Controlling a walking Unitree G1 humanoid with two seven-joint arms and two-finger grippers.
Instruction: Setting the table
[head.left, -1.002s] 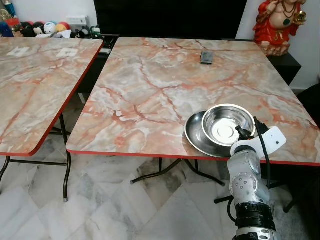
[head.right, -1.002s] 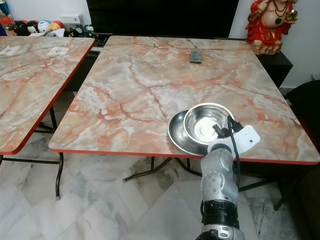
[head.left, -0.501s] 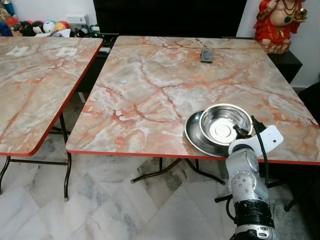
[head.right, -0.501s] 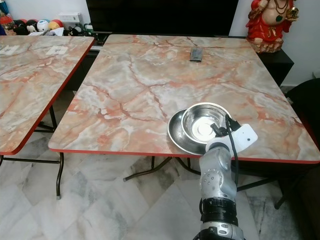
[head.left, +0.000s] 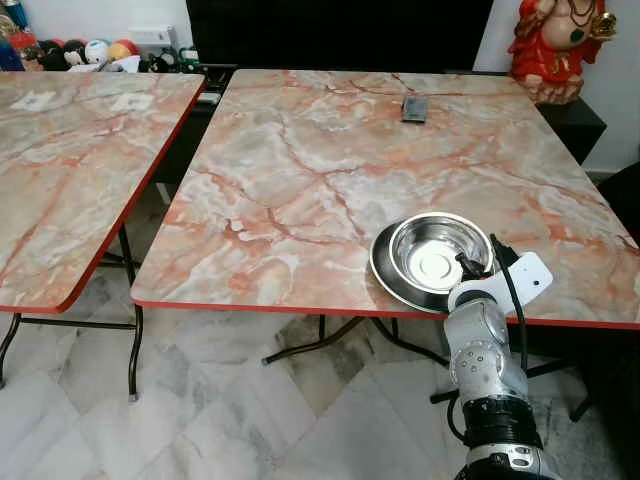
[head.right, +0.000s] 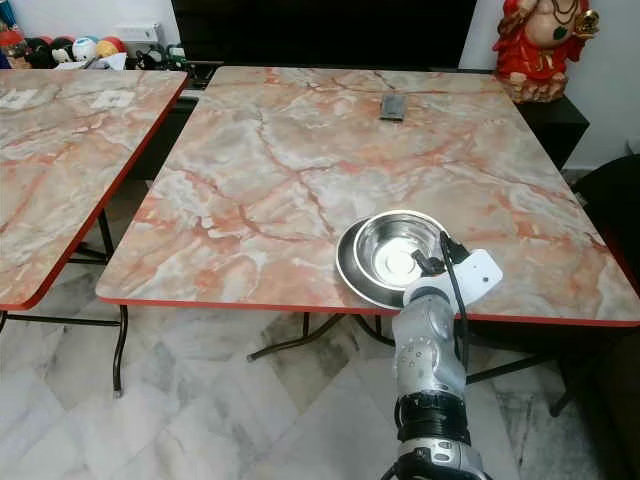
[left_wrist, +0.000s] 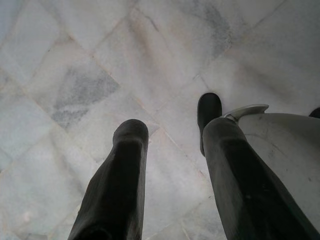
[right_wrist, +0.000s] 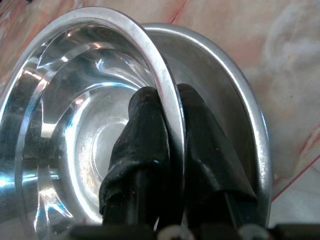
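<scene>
R hand (right_wrist: 170, 125) pinched shut on steel bowl (head.left: 430, 258) rim, one finger inside, one outside. Bowl held over steel plate (head.left: 385, 275) at bench (head.left: 330, 170) near edge, prob. to be nested for one setting. L hand (left_wrist: 172, 165) open, empty, idle over floor.

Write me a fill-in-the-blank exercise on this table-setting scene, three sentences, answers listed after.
1. The right claw pinches the rim of the steel ____.
2. The bowl is held over a steel ____.
3. The plate lies near the table's ____ edge, closest to the robot.

Missing words: bowl; plate; front
</scene>
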